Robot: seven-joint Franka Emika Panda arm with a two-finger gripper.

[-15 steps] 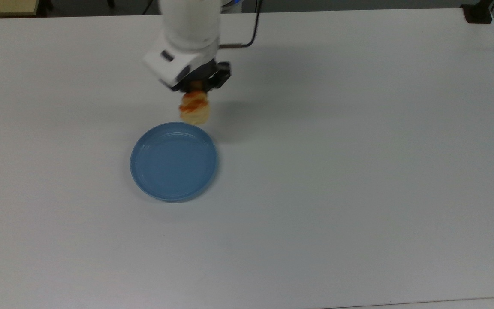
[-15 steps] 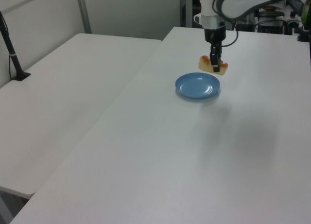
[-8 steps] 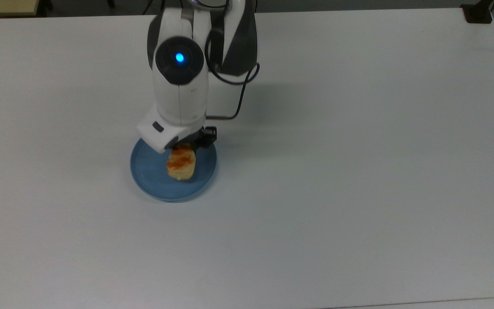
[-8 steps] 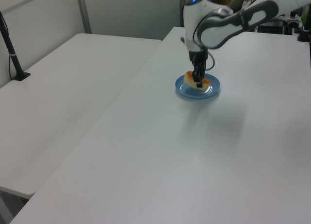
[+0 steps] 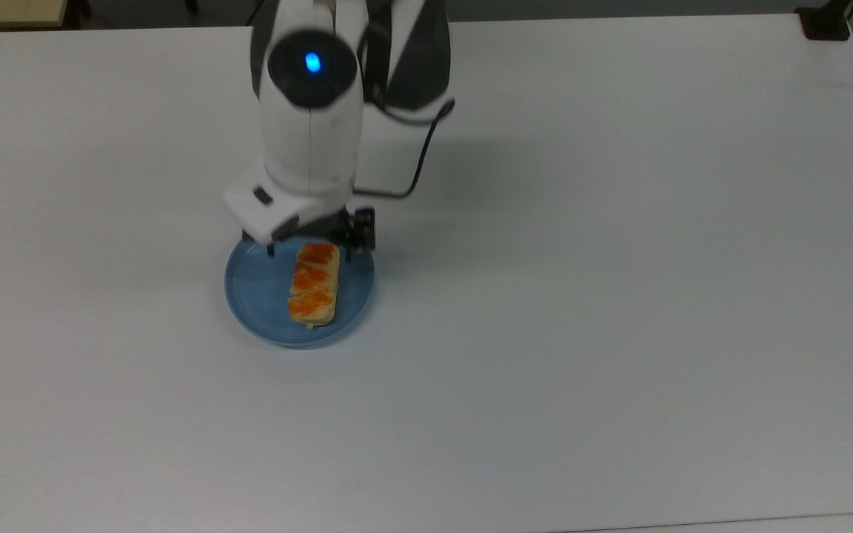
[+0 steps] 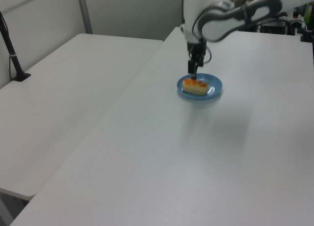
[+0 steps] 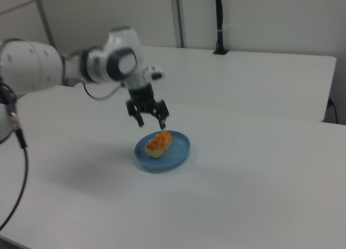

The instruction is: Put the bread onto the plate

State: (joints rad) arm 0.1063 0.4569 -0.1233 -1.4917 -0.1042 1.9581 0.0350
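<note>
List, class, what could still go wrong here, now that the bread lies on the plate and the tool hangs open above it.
1. The open tool hangs just above the bread; a sideways move might clip the loaf.
2. The bread reaches close to the rim of the plate on the top view's lower side; a nudge could tip it off.

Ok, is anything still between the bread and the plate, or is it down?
Nothing visible stands between them. The bread already lies flat inside the plate, lengthwise across its middle. The claw is open and hangs just above the bread's far end, apart from it, in the right view.
</note>
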